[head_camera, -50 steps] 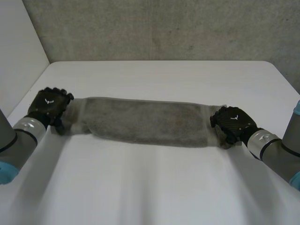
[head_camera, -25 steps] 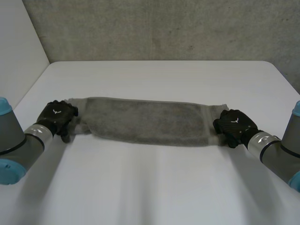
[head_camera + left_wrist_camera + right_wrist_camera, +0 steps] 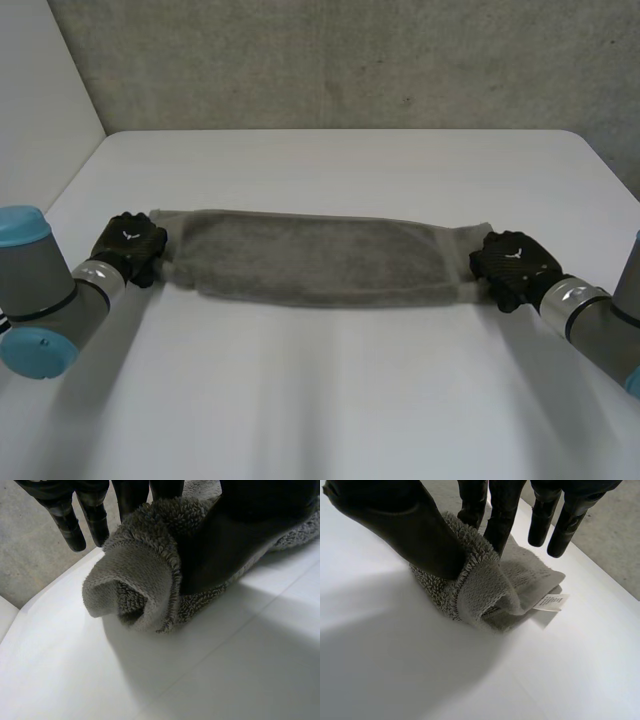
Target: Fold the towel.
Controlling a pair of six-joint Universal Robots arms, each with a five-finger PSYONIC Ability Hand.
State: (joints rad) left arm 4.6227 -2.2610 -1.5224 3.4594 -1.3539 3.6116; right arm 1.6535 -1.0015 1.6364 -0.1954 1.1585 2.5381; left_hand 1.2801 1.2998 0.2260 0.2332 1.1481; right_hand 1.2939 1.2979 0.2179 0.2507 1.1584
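A grey towel (image 3: 315, 257) lies folded into a long strip across the middle of the white table (image 3: 330, 400). My left hand (image 3: 132, 247) is at the strip's left end. In its wrist view the thumb (image 3: 235, 535) presses the bunched towel end (image 3: 135, 580) against the fingers, a pinch on the cloth. My right hand (image 3: 512, 264) is at the strip's right end. There the thumb (image 3: 405, 522) and fingers pinch the rolled towel end (image 3: 480, 587), and a small white label (image 3: 549, 602) sticks out of it.
A grey wall (image 3: 330, 60) stands behind the table's far edge, with a white side panel (image 3: 40, 100) at the left. Bare table surface lies in front of and behind the towel.
The right hand has slid outward along the towel end, and both hands have closed their fingers on the cloth. The left arm has swung lower and nearer. The strip is pulled a little straighter.
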